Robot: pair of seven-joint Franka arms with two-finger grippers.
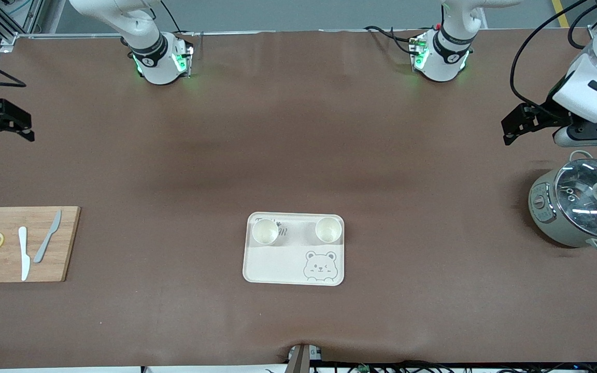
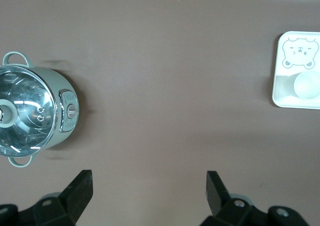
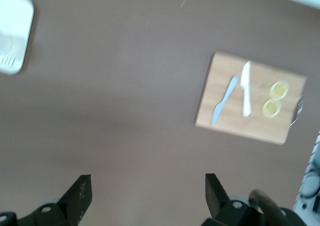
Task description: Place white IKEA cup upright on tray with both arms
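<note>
The cream tray [image 1: 278, 264] with a grey bear drawing lies mid-table, toward the front camera. Two white cups stand upright on it, one [image 1: 265, 231] toward the right arm's end and one [image 1: 328, 229] toward the left arm's end. My left gripper [image 1: 507, 129] is open and empty, up over bare table at the left arm's end. Its wrist view shows its open gripper [image 2: 149, 186], the tray [image 2: 287, 98] and one cup [image 2: 306, 85]. My right gripper [image 1: 28, 127] is open and empty, over bare table at the right arm's end. Its wrist view shows its open gripper [image 3: 148, 186] and a corner of the tray [image 3: 17, 20].
A grey-green pot with a glass lid [image 1: 581, 208] stands at the left arm's end; it also shows in the left wrist view [image 2: 35, 116]. A wooden cutting board [image 1: 65, 243] with two knives and two lemon slices lies at the right arm's end, also in the right wrist view [image 3: 210, 116].
</note>
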